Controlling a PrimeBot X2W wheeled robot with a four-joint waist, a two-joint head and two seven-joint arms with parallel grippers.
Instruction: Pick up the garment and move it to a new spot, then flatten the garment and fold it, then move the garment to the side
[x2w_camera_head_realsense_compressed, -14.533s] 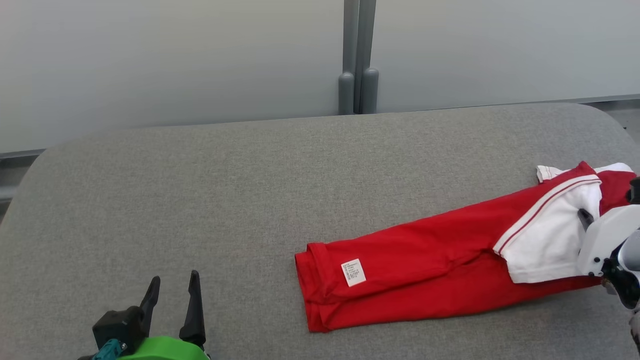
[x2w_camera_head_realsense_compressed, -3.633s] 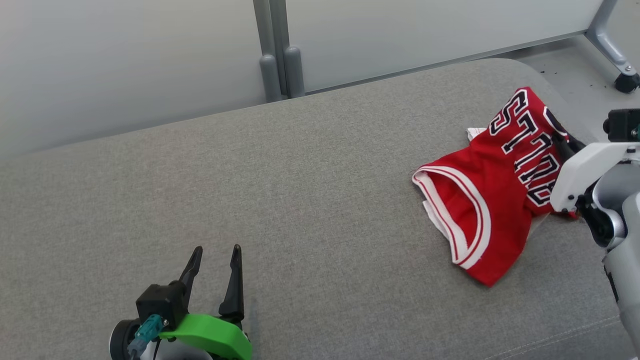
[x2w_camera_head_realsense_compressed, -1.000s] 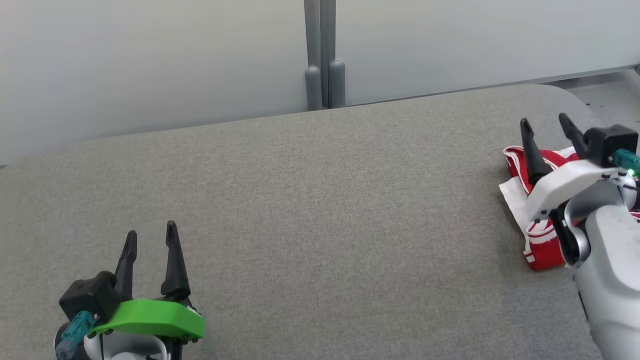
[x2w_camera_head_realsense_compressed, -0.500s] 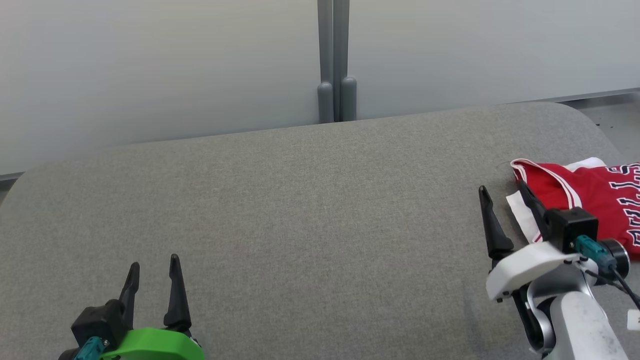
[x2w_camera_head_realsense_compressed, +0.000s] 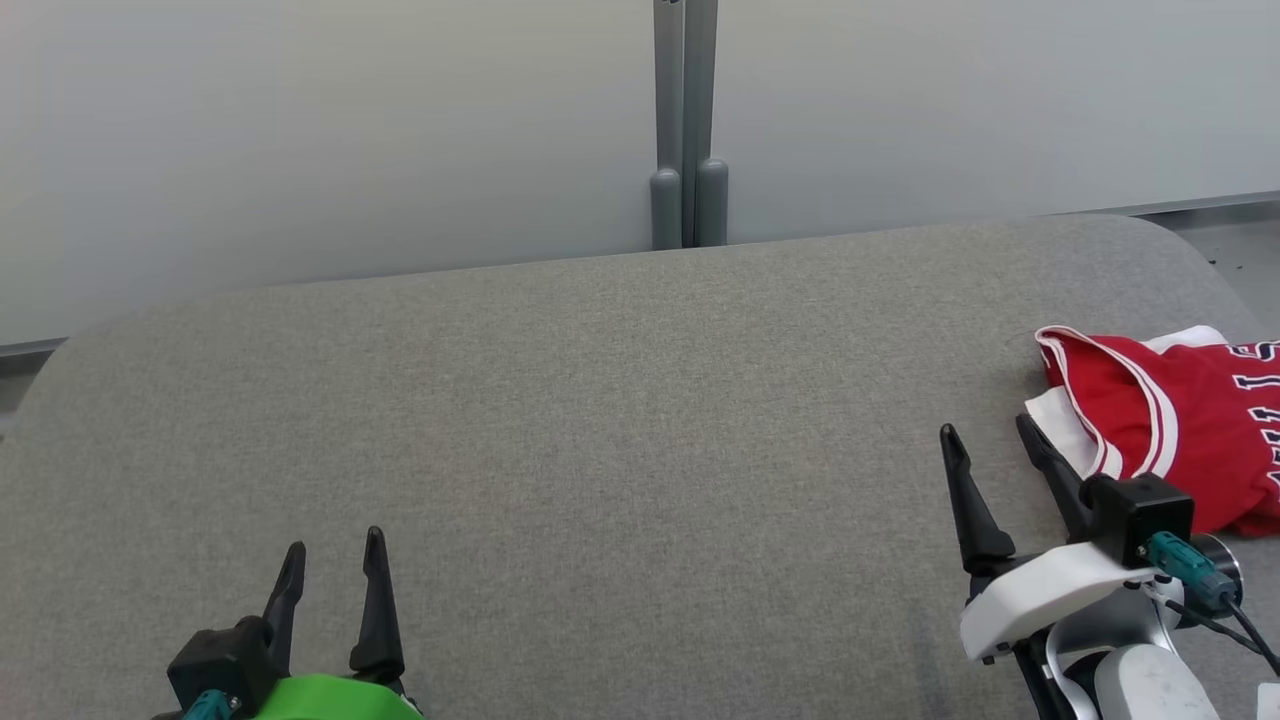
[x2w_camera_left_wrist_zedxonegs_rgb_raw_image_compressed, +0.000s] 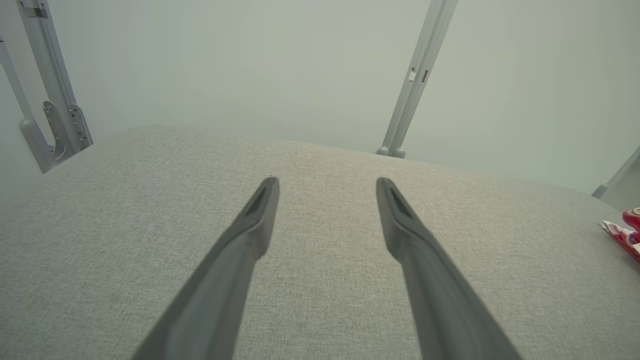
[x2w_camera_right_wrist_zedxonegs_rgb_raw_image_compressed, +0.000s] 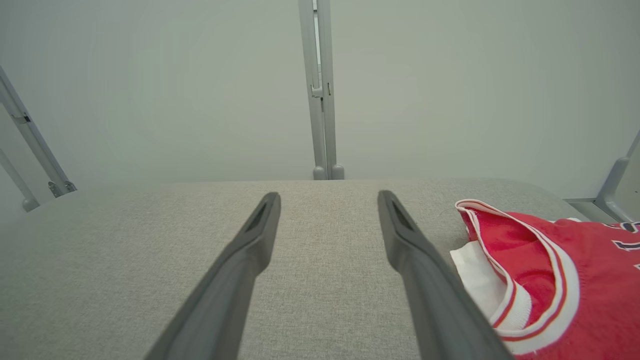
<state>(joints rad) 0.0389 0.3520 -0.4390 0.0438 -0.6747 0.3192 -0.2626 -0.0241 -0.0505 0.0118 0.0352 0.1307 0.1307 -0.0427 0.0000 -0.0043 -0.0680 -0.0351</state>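
Note:
The garment (x2w_camera_head_realsense_compressed: 1180, 430) is a red jersey with white trim and dark lettering, folded into a bundle at the right end of the grey padded table (x2w_camera_head_realsense_compressed: 600, 420); it runs off the head view's right edge. In the right wrist view the garment (x2w_camera_right_wrist_zedxonegs_rgb_raw_image_compressed: 555, 270) lies just right of my right finger. My right gripper (x2w_camera_head_realsense_compressed: 985, 435) is open and empty, left of the garment and apart from it. My left gripper (x2w_camera_head_realsense_compressed: 335, 550) stands open and empty near the table's front left. A sliver of the garment (x2w_camera_left_wrist_zedxonegs_rgb_raw_image_compressed: 625, 230) shows at the right edge of the left wrist view.
Pale panels with a grey double post (x2w_camera_head_realsense_compressed: 688, 150) stand behind the table. The table's rounded far corners lie at left and right, with floor (x2w_camera_head_realsense_compressed: 1240, 250) beyond the right corner. Bare grey fabric stretches between the two grippers.
My right gripper has drawn back off the garment to the front right, open and empty. The garment stays folded at the right end. The camera shifted too.

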